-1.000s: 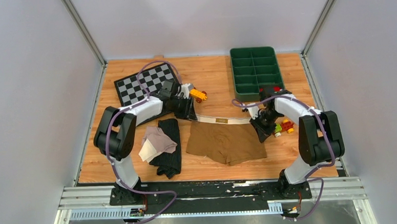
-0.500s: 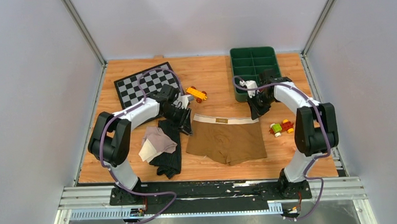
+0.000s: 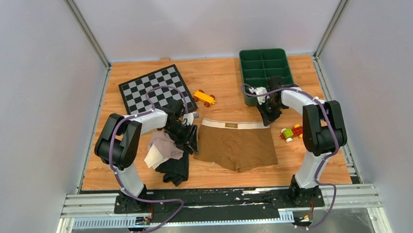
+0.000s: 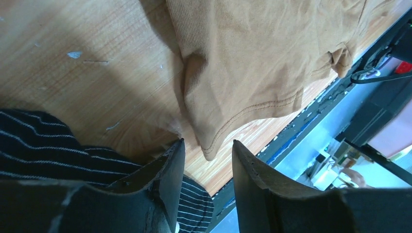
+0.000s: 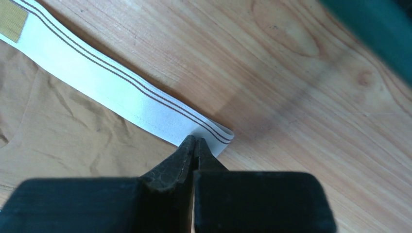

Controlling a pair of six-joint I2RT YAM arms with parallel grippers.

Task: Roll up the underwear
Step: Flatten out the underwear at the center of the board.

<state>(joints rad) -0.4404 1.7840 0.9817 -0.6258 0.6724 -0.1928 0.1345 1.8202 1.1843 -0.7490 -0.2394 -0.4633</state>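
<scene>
Tan-brown underwear [image 3: 235,147] lies flat; left gripper [image 4: 208,148], parted, has slid to its hem [image 4: 252,110], right gripper [image 5: 195,141] clenched, perhaps pinching waistband [image 5: 121,97].

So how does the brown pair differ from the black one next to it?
The brown underwear lies spread flat, alone; the black underwear is bunched narrow, partly under a pale pink garment. Brown is plain with a cream waistband; black has thin pale stripes. Both lie unrolled on the table.

mat [image 3: 155,88] behind underwear [image 3: 237,147], tray [image 3: 264,73] back right
</scene>
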